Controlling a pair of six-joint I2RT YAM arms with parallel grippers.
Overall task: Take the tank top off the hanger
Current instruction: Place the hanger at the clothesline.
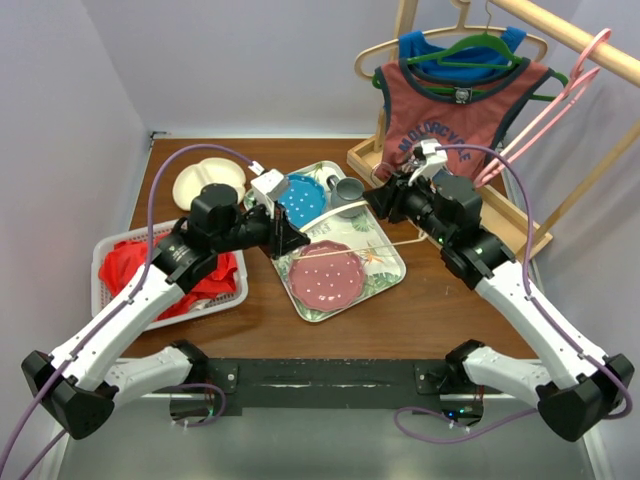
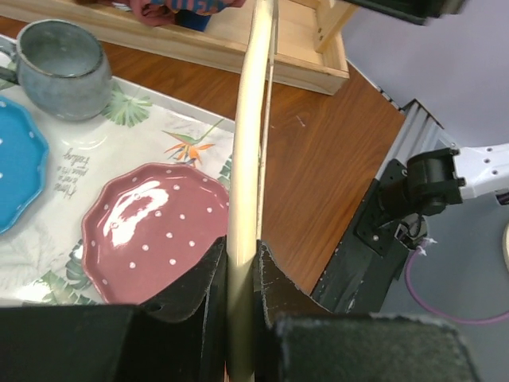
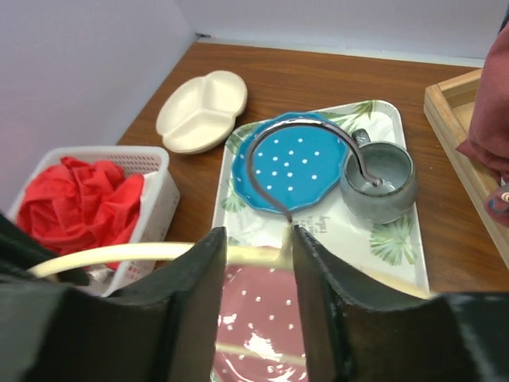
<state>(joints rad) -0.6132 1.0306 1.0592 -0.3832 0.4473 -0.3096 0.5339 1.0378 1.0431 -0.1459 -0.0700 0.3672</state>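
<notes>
left tool: clenched on one arm of the hanger, the pale wood pinched between both fingers.
right tool: jaws stand apart, astride the hanger's neck just under the metal hook. as far as i can see, they are not pinching it.
hanger position: roughly level above the tray, crossing over the pink plate. i see no cloth on it.
tank top: i take the red bundle lying bunched in the white basket to be it. it sits on the left side of the counter, well apart from the hanger.
second top: a rust-coloured one hangs on the rack at the back right, on its own hanger, with neither tool on it.
step in hand: i judge the garment is already off this hanger, so what is left is dealing with the bare hanger, now borne by the left tool alone.
next move calls for: backing the right tool straight off so the hook does not snag a finger. then i carry the hanger away and set it down clear of the plates and the mug.
</notes>
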